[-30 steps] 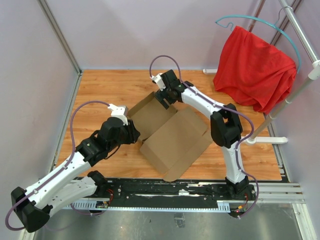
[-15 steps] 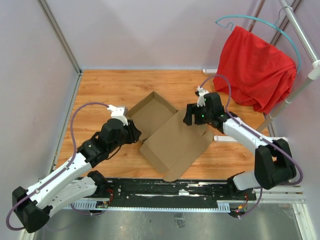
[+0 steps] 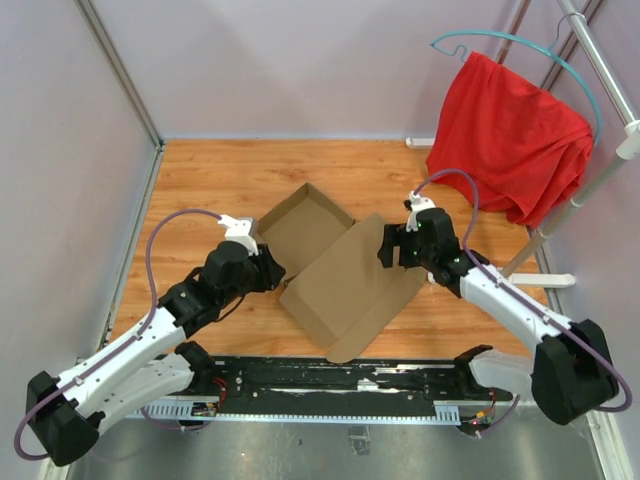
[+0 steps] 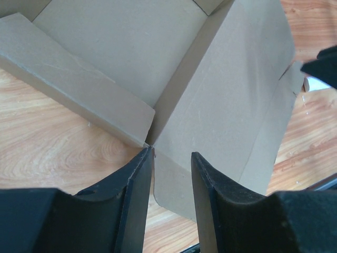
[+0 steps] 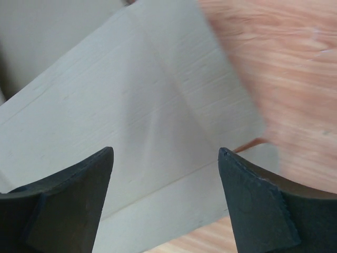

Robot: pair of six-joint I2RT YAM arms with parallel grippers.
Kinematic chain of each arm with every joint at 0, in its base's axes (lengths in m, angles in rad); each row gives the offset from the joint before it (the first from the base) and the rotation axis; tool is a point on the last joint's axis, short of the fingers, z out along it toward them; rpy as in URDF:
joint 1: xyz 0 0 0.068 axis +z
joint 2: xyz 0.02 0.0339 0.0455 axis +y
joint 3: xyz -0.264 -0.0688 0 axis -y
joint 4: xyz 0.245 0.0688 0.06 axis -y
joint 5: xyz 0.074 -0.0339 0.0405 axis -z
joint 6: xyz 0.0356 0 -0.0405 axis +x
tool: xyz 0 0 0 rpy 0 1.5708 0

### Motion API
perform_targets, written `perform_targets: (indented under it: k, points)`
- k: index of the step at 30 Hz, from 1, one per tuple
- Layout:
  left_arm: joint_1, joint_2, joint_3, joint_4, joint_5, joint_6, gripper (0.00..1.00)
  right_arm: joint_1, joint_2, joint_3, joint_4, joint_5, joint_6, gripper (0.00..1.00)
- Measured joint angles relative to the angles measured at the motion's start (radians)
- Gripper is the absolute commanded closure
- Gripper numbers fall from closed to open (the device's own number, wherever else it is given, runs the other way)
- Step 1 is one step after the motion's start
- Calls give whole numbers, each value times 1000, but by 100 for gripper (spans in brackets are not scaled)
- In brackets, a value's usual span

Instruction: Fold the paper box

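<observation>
Lying near the middle of the wooden table [image 3: 215, 170], the paper box [image 3: 350, 280] sits half formed between two robot arms. Its far-left part is a shallow tray with raised walls. Its near-right part is a broad flat panel spread on the boards, with a small flap jutting out at the near corner.

The left claw [image 3: 268, 268] extends from the near left and hovers over the tray at its near-left wall. Seen from the left wrist, its two dark fingers [image 4: 134, 184] stand part-way open. One tip hovers above the corner where the raised wall ends, and the other is apart from it over the flat panel. Cardboard shows in the gap below them, and nothing is visibly pinched.

The right claw [image 3: 386, 246] extends from the right and hangs at the far-right edge of the flat panel. From the right wrist its fingers [image 5: 253, 200] are spread wide, with plain cardboard and a crease line between them and bare wood past the panel's edge to the right. That view is blurred, and the claw grips nothing.

Well apart from the box, at the far right, a red cloth [image 3: 510, 135] is draped on a teal hanger [image 3: 500, 40] at a metal rack [image 3: 600, 60]. Pale walls close the table in on the left and the far side
</observation>
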Motion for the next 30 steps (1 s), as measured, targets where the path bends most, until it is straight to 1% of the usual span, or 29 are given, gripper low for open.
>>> perform_targets:
  k: [2, 5, 7, 11, 19, 21, 26, 30]
  points:
    - [0, -3, 0, -1, 4, 0, 59, -51, 55, 29, 0, 0, -27, 25]
    - [0, -13, 0, -8, 11, -3, 59, -145, 186, 106, -3, -42, -74, 33]
    - [0, -25, 0, -16, 12, -5, 59, -180, 261, 154, -11, -66, -98, 34]
    - [0, -53, 0, -27, 8, -8, 59, -187, 333, 185, -14, -127, -130, 32]
    - [0, -45, 0, -34, 11, -7, 59, -187, 405, 194, -15, -198, -170, 37]
    - [0, -45, 0, -34, 11, -7, 59, -187, 408, 194, -17, -204, -175, 36]
    - [0, -45, 0, -37, 11, -7, 59, -187, 405, 209, -26, -182, -183, 18]
    - [0, -47, 0, -39, 11, -7, 59, -187, 402, 233, -36, -145, -192, 16]
